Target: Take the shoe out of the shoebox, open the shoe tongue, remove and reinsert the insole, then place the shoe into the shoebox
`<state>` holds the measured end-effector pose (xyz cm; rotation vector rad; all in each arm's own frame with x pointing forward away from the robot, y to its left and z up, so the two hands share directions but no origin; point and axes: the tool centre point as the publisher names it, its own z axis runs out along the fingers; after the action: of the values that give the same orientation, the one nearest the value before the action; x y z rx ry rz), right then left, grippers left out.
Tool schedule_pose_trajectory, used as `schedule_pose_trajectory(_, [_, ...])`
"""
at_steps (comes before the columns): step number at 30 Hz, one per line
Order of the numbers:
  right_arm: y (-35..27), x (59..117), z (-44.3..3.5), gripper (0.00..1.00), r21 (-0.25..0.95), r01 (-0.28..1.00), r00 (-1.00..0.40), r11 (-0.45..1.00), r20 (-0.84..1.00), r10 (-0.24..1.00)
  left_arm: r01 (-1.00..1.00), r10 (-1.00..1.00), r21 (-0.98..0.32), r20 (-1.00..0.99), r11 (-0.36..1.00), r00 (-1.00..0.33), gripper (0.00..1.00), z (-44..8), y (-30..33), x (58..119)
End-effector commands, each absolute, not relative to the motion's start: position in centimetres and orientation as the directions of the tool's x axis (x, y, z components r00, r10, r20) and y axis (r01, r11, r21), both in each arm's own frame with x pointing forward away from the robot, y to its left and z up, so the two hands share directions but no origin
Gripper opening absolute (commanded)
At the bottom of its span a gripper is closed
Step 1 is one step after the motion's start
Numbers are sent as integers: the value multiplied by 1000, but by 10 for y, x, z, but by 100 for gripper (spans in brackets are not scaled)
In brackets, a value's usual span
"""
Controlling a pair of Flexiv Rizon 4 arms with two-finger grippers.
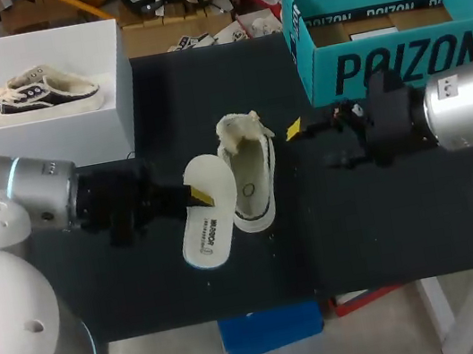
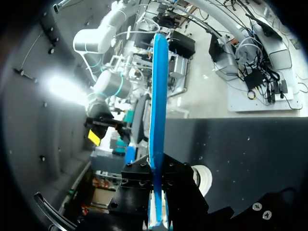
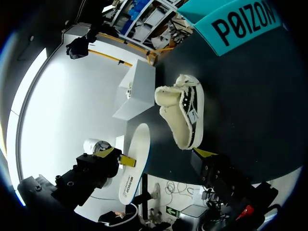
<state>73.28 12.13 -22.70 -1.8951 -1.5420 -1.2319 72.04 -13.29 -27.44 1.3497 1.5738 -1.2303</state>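
Left gripper [image 1: 199, 197], head view, is clamped on insole [image 1: 208, 236] beside shoe [image 1: 251, 183]; right gripper [image 1: 297, 129] near shoe, open. Left wrist view: insole edge-on in grip. Right wrist view: shoe looks empty; reinserting likely next, toe first.

black table [image 1: 363, 228], white box [image 1: 49, 140], spare sneaker [image 1: 39, 94]

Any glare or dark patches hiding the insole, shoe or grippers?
Head view: the left gripper is black on the black mat, so its body is hard to make out; insole and shoe stand out bright. Left wrist view: a glare patch on the grey surface beside the insole, not on it. Right wrist view: shoe and insole evenly lit, no glare.
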Motion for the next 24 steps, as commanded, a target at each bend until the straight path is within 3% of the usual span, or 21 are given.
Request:
schedule_pose_trajectory(1, [108,714,-217,100,216,920,18,-326,810,587,977,326,-212,-925,-12,-197,0,-274,-134,718])
schedule_pose_trajectory(24, [104,707,-215,100,218,915,31,-340,801,598,919,629,-337,-765,-206,-139,0,-302,-153,719])
